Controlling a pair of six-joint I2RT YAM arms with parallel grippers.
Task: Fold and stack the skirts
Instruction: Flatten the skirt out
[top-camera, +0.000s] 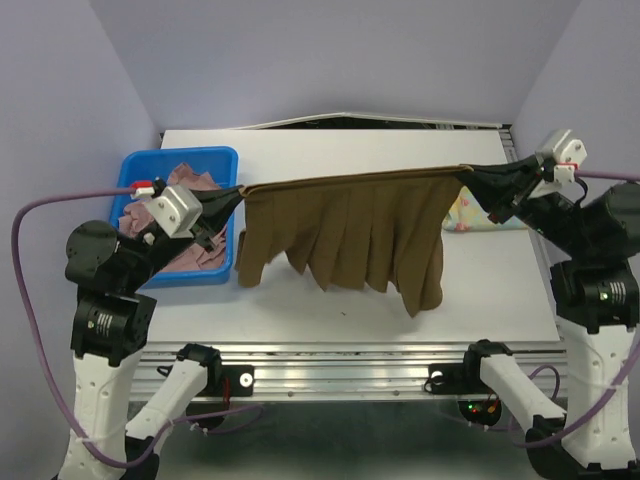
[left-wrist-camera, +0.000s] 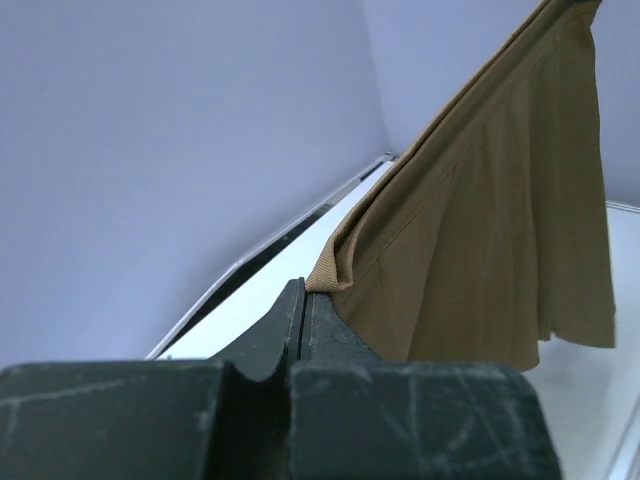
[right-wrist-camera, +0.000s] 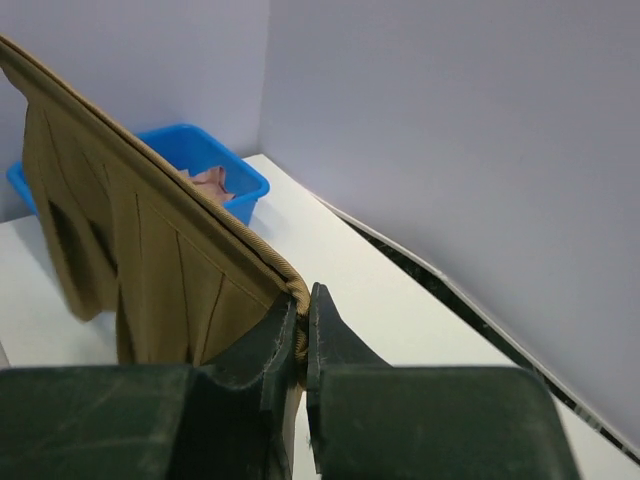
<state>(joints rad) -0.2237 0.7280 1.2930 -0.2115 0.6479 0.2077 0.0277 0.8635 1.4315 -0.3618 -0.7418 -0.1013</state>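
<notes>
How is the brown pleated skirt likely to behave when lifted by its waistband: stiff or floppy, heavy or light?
Probably floppy: the brown skirt hangs in loose, uneven pleats. Likely light: its waistband runs nearly straight between the left fingers and right fingers.

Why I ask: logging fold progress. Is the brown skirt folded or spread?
Spread: the brown skirt hangs by its waistband, stretched between left gripper and right gripper.

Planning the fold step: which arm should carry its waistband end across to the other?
Probably left. The left jaws pinch the brown pleated cloth skirt at the blue plastic bin edge, so that end must come inward anyway; the right jaws hold the other waistband end.
</notes>
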